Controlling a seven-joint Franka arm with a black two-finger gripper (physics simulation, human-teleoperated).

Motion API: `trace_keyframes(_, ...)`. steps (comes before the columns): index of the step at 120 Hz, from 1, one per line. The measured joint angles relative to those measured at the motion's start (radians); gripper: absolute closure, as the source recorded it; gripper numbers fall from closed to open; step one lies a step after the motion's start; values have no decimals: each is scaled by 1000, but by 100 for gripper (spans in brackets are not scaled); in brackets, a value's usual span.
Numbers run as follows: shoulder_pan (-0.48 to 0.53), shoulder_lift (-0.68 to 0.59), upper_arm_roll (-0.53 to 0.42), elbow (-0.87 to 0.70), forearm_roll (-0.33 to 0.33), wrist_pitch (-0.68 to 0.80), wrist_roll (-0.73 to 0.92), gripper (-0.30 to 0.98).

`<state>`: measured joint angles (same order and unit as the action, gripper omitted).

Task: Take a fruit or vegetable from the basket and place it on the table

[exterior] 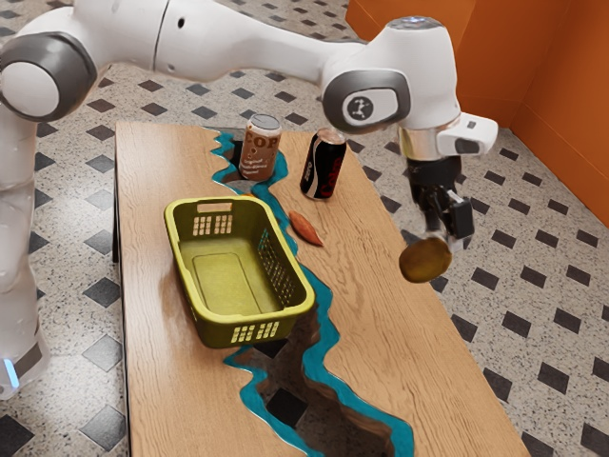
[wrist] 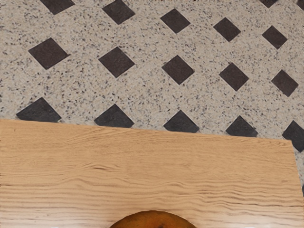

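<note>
My gripper (exterior: pixel 440 238) hangs over the table's edge at the exterior view's right, shut on a brownish-yellow round fruit or vegetable (exterior: pixel 425 260). The top of this fruit or vegetable (wrist: pixel 153 220) also appears at the wrist view's lower edge. The yellow-green basket (exterior: pixel 221 314) stands on the wooden table (exterior: pixel 381 381), well to the exterior view's left of my gripper, with a bare floor visible inside. An orange-red sweet-potato-like vegetable (exterior: pixel 305 228) lies on the table beside the basket.
Behind the basket stand a brown-labelled can (exterior: pixel 260 150) and a black cola can (exterior: pixel 324 165). A blue-edged gap pattern (exterior: pixel 324 338) runs along the table. The table's edge (wrist: pixel 142 135) crosses the wrist view, with tiled floor (wrist: pixel 147 47) beyond.
</note>
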<state>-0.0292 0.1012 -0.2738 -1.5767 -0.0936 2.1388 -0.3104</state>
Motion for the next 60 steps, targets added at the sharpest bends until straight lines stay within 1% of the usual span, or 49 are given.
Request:
trace_keyframes(8, -10, -6, 42, 2, -16, 2, -3, 12)
trace_keyframes(12, -11, -18, 76, 2, -42, 12, -23, 9)
trace_keyframes(20, 27, -44, 107, 0, -75, 6, -141, 6)
trace_keyframes(25, 58, -65, 115, 23, -62, -51, -256, 4)
trace_keyframes(32, 133, -151, 108, 54, -35, -187, -426, 3)
trace_keyframes(37, 194, -211, 119, 19, -22, -270, -537, 2)
trace_keyframes(44, 282, -262, 140, -27, -7, -358, -680, 1)
trace_keyframes(48, 289, -274, 142, -39, -1, -392, -756, 1)
trace_keyframes(60, 261, -290, 143, -51, 8, -464, -969, 1)
